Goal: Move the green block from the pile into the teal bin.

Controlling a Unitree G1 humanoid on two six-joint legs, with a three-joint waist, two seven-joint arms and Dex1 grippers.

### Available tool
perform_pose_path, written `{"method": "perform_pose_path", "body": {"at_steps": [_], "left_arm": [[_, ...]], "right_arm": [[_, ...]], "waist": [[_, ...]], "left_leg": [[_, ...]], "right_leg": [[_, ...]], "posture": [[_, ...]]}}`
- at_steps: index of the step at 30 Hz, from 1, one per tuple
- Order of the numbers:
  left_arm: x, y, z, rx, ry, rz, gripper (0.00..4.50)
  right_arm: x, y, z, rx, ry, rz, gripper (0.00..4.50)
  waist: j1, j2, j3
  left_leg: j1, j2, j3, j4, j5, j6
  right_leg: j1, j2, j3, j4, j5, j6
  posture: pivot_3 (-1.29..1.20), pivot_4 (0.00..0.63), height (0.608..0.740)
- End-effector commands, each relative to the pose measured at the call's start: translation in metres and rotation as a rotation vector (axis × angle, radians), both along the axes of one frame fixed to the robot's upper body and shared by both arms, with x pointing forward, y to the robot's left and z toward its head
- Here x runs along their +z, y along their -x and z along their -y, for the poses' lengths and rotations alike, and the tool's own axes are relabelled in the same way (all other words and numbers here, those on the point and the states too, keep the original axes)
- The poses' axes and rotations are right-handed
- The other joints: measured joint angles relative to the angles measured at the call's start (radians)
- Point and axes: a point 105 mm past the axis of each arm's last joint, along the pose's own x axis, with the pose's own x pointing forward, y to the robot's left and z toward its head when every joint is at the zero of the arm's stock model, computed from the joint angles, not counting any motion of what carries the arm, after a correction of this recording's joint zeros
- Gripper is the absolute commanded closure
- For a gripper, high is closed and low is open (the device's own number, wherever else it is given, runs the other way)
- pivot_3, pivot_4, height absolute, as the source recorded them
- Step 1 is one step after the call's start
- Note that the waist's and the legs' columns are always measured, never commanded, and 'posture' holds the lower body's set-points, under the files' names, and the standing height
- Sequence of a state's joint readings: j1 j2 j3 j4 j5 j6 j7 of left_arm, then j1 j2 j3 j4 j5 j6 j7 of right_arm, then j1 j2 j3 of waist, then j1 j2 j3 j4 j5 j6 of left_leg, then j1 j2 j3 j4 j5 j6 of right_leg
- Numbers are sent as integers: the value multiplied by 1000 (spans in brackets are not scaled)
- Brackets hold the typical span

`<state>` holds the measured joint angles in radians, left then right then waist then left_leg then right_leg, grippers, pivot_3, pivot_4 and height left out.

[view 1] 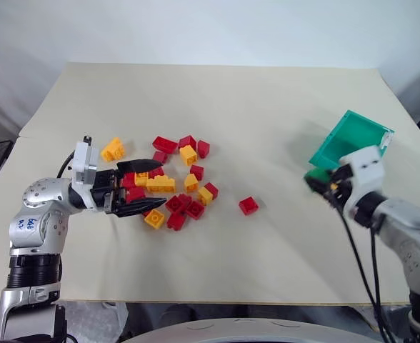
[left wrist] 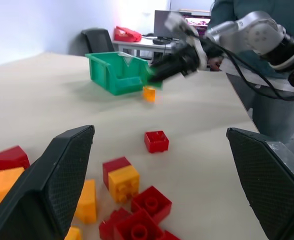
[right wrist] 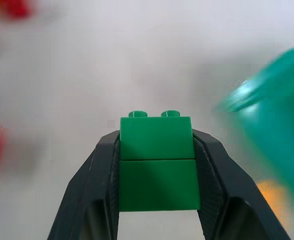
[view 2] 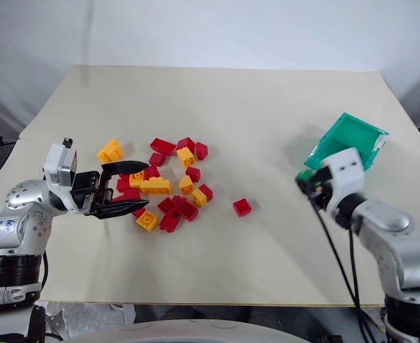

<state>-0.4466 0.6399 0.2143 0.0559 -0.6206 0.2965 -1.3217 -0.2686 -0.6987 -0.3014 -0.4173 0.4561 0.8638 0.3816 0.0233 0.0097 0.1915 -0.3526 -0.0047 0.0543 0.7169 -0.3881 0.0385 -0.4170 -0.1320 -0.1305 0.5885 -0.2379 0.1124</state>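
Observation:
The green block (right wrist: 157, 160) is clamped between the two black fingers of my right gripper (view 1: 314, 181), which is shut on it and held just above the table. Its studs face away from the wrist. Close beyond and to the right of that gripper stands the teal bin (view 1: 349, 139), near the table's right edge. The pile (view 1: 174, 182) of red and yellow bricks lies left of the table's middle. My left gripper (view 1: 160, 187) is open at the pile's left side, its fingers (left wrist: 67, 170) spread wide well above the bricks and gripping nothing.
A single red brick (view 1: 248, 205) lies apart, between the pile and the bin. One yellow brick (left wrist: 148, 93) sits on the table just in front of the bin. A yellow brick (view 1: 113, 149) lies left of the pile. The table's far edge is bare.

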Motion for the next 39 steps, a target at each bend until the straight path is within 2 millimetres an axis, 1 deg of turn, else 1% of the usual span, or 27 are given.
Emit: {"method": "perform_pose_path", "body": {"at_steps": [1,2,4,5,10,12,13,16,18,19,21,24,25,28,31,32,33,34,35,36,37,39], "left_arm": [[9,-9,9,-3,18,39,0],[9,-12,11,-1,18,41,0],[9,-17,13,1,14,45,0],[9,-19,15,4,14,46,0],[8,-30,17,36,3,46,0],[8,-34,16,59,0,60,0],[9,-35,15,70,1,70,0],[10,-37,11,105,5,73,0],[11,-38,7,135,8,72,0],[10,-39,4,154,5,70,0],[9,-39,-3,189,-1,60,0],[8,-39,-8,212,-4,53,0],[8,-39,-9,220,-8,59,0],[11,-39,-14,263,2,71,0],[10,-34,-24,284,4,64,0],[7,-32,-28,293,-7,54,0],[5,-30,-31,299,-15,47,0],[-1,-26,-40,320,-40,40,0],[-6,-21,-50,337,-62,30,0],[-10,-15,-61,363,-77,13,0],[-14,-11,-71,385,-85,0,0],[-18,-2,-87,424,-82,-23,0]], "right_arm": [[33,-23,35,-113,46,140,3000],[36,-33,42,-145,56,159,3000],[36,-50,51,-193,79,167,3000],[34,-59,53,-208,86,170,3000],[27,-89,61,-261,117,164,3000],[26,-98,58,-263,124,172,2249],[27,-100,55,-253,129,177,1979],[32,-102,52,-239,127,196,973],[37,-100,50,-221,129,213,268],[40,-97,48,-203,127,222,32],[46,-92,43,-163,125,236,32],[47,-87,45,-161,131,235,32],[49,-85,42,-137,138,244,32],[52,-67,15,64,138,259,32],[39,-40,-10,278,123,204,32],[34,-29,-17,352,115,178,32],[31,-23,-21,396,110,162,32],[18,-10,-25,486,122,96,32],[8,2,-27,572,132,51,32],[-1,9,-25,627,142,17,32],[-9,13,-20,653,165,-13,32],[-19,16,-12,697,191,-39,32]], "waist": [[-2,0,0],[-3,0,0],[-8,0,0],[-12,0,0],[-29,0,0],[-31,0,0],[-32,0,0],[-35,1,0],[-34,1,0],[-34,1,0],[-35,1,0],[-36,1,0],[-35,1,0],[-27,1,0],[-24,1,0],[-24,1,0],[-24,1,0],[-24,1,0],[-24,1,1],[-24,1,1],[-25,1,1],[-27,1,1]], "left_leg": [[0,0,0,0,0,0],[0,-1,1,0,0,0],[0,-1,3,0,0,1],[0,-1,4,-1,0,1],[-2,0,8,-3,1,1],[-4,0,10,-3,1,1],[-5,0,11,-3,1,1],[-5,1,11,-3,1,1],[-6,1,10,-3,1,1],[-6,1,10,-2,1,1],[-6,1,10,-2,1,1],[-6,1,10,-2,1,1],[-6,1,10,-2,1,1],[-6,1,10,-2,1,1],[-6,1,9,-2,1,1],[-6,1,10,-2,1,1],[-6,1,10,-2,1,1],[-6,1,10,-2,1,1],[-6,1,10,-2,1,1],[-5,1,10,-2,1,1],[-5,1,10,-2,0,1],[-4,1,11,-2,0,1]], "right_leg": [[0,0,0,0,0,0],[0,0,1,0,0,0],[-1,0,2,1,0,1],[-1,0,3,1,0,1],[-5,1,3,0,0,1],[-10,0,5,1,0,1],[-10,0,6,1,0,1],[-11,1,5,1,0,1],[-11,0,5,1,0,1],[-11,0,5,1,0,1],[-11,0,6,1,1,1],[-11,0,6,2,1,1],[-11,0,6,2,1,1],[-11,0,6,2,1,1],[-11,0,6,1,1,1],[-11,0,6,1,1,1],[-11,0,6,1,1,1],[-11,0,6,1,1,1],[-11,0,6,1,1,1],[-11,0,6,1,1,1],[-11,0,6,1,1,1],[-11,0,7,1,1,2]], "posture": [[0,150,740],[0,150,740],[0,150,740],[0,150,740],[0,150,740],[0,150,740],[0,150,740],[0,150,740],[0,150,740],[0,150,740],[0,150,740],[0,150,740],[0,150,740],[0,150,740],[0,150,740],[0,150,740],[0,150,740],[0,150,740],[0,150,740],[0,150,740],[0,150,740],[0,150,740]]}}
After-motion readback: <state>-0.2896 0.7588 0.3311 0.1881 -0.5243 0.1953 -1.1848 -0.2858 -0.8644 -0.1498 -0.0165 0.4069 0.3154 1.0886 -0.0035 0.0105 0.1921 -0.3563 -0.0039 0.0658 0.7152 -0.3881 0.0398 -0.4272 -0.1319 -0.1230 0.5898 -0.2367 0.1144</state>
